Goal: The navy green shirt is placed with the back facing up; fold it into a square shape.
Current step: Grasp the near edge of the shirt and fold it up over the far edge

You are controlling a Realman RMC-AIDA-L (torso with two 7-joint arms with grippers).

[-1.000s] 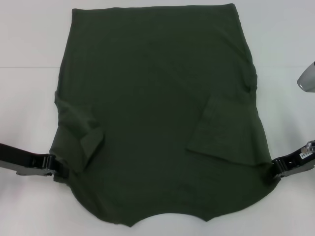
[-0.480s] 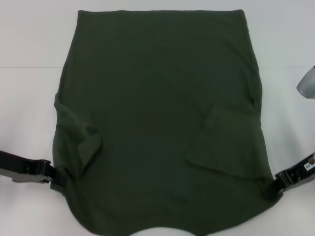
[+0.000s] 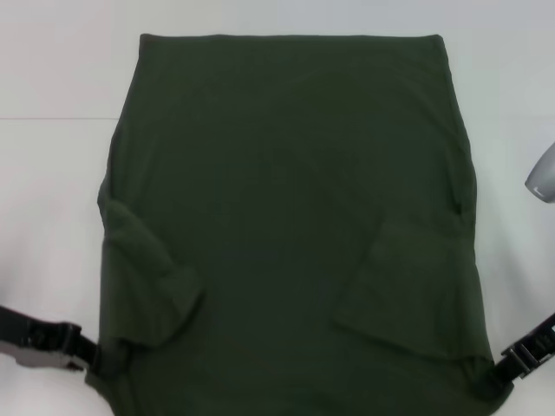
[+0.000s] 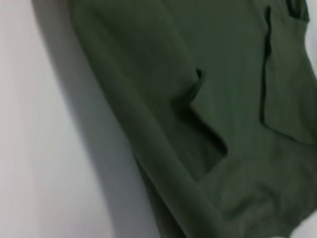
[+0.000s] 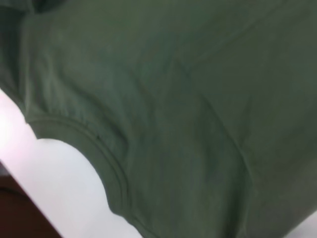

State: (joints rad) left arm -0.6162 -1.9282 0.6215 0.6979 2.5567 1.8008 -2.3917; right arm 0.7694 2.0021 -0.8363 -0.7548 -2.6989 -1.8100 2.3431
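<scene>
The navy green shirt [image 3: 286, 217] lies spread on the white table, plain side up, filling most of the head view. Both short sleeves are folded inward onto the body, one at the left [image 3: 156, 290] and one at the right [image 3: 408, 286]. My left gripper [image 3: 94, 357] is shut on the shirt's near left corner. At the near right corner, my right gripper [image 3: 496, 368] is shut on the cloth. The left wrist view shows the shirt [image 4: 198, 99] with a folded sleeve. In the right wrist view the shirt [image 5: 188, 99] shows its curved neckline [image 5: 106, 166]. The shirt's near edge runs out of the head view.
The white table [image 3: 52, 191] shows on both sides of the shirt and beyond its far hem. A grey rounded object [image 3: 542, 173] sits at the right edge of the head view.
Both grippers have moved toward the near edge, dragging the shirt with them. The far hem has slid nearer, and the neckline has passed out of the head view.
</scene>
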